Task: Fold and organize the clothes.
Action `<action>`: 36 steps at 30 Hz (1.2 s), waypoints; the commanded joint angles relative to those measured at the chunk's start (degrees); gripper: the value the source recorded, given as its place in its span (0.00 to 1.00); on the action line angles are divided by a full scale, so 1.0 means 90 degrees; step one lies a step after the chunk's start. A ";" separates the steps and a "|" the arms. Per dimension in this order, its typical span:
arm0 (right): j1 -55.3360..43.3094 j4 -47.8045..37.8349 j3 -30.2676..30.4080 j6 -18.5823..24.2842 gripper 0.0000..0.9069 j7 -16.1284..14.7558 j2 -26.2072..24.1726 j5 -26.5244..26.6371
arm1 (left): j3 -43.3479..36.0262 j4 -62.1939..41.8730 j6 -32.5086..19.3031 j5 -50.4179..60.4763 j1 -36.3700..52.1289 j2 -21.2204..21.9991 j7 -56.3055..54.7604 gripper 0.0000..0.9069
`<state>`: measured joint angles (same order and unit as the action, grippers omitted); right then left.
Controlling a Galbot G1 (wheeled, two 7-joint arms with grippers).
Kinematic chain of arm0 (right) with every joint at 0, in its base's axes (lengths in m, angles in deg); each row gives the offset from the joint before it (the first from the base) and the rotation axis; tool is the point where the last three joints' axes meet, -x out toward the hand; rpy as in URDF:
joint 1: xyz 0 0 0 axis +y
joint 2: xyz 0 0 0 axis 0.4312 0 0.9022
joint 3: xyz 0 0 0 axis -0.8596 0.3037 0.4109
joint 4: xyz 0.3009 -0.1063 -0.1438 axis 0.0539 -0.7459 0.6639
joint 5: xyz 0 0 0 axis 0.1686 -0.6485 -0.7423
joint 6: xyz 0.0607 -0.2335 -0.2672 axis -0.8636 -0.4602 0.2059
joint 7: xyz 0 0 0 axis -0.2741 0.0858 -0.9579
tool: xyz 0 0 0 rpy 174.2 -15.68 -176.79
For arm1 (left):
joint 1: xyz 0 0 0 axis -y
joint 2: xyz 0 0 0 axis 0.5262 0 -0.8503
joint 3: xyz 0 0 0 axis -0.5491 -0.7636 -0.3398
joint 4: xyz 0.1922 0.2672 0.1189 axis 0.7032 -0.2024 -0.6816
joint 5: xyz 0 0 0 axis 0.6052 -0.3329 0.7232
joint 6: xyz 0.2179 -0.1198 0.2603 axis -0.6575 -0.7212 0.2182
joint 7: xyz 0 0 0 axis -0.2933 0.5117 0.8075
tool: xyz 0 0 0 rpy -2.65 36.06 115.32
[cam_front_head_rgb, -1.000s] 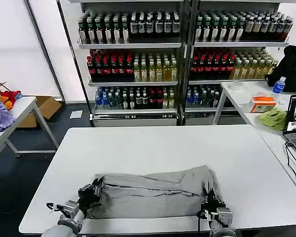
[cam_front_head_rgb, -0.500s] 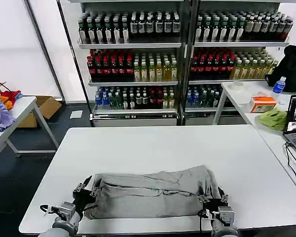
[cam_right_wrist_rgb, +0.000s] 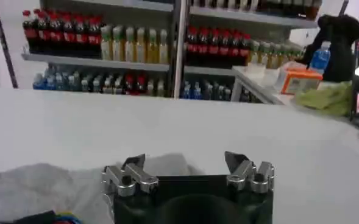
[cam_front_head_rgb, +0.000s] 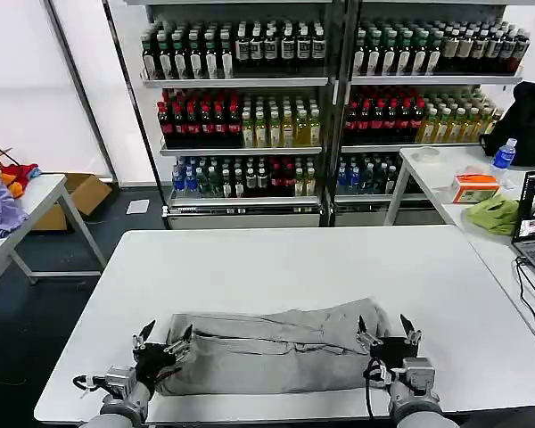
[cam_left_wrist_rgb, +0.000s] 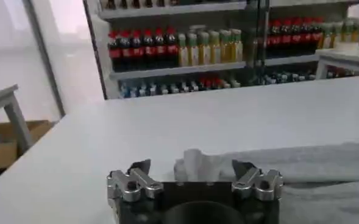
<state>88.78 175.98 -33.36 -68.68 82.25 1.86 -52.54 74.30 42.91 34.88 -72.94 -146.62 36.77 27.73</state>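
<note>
Grey fabric, the folded shirt (cam_front_head_rgb: pixel 276 349), lies as a long rumpled band across the near part of the white table (cam_front_head_rgb: pixel 294 259), running from the robot's left to its right close to the front edge. The left end effector (cam_front_head_rgb: pixel 163 345) sits at the shirt's left end with its fingers spread apart and nothing held between them; in the left wrist view the same left end effector (cam_left_wrist_rgb: pixel 194 173) points over a bunched fold of the cloth (cam_left_wrist_rgb: pixel 270 167), fingers wide. The right end effector (cam_front_head_rgb: pixel 388 332) stands at the shirt's right end, likewise spread wide and empty; the right wrist view shows its two fingertips apart above the grey fabric (cam_right_wrist_rgb: pixel 39 189), with a black cable with coloured wires at the frame's edge.
</note>
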 commanded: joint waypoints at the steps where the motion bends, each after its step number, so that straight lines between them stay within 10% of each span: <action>1: -0.0161 0.0030 0.0045 -0.0021 1.00 0.0008 -0.0138 0.0043 | 0.0044 -0.0097 0.0081 -0.0343 0.0073 0.0304 -0.0078 1.00; 18: -0.0457 -0.0216 0.0174 -0.0028 1.00 0.0012 -0.0157 0.0136 | 0.0070 -0.0446 0.0025 -0.0175 0.0086 0.0457 0.0007 0.99; 23: -0.0373 -0.0155 0.0163 -0.0004 1.00 0.0012 -0.0134 0.0117 | -0.0004 -0.0505 0.0033 -0.0115 0.0061 0.0438 0.0046 0.60; 27: -0.0331 -0.0079 0.0115 0.0003 1.00 0.0016 -0.0114 0.0116 | -0.0048 -0.0569 0.0033 -0.0079 0.0063 0.0376 0.0084 0.04; 36: -0.0388 -0.0083 0.0091 0.0006 1.00 0.0022 -0.0077 0.0111 | -0.0025 -0.0594 -0.0126 -0.0067 0.0065 0.0367 0.0087 0.00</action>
<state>85.47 175.08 -32.45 -68.63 82.40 1.20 -51.59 73.93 38.16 34.31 -73.70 -146.04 39.98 28.63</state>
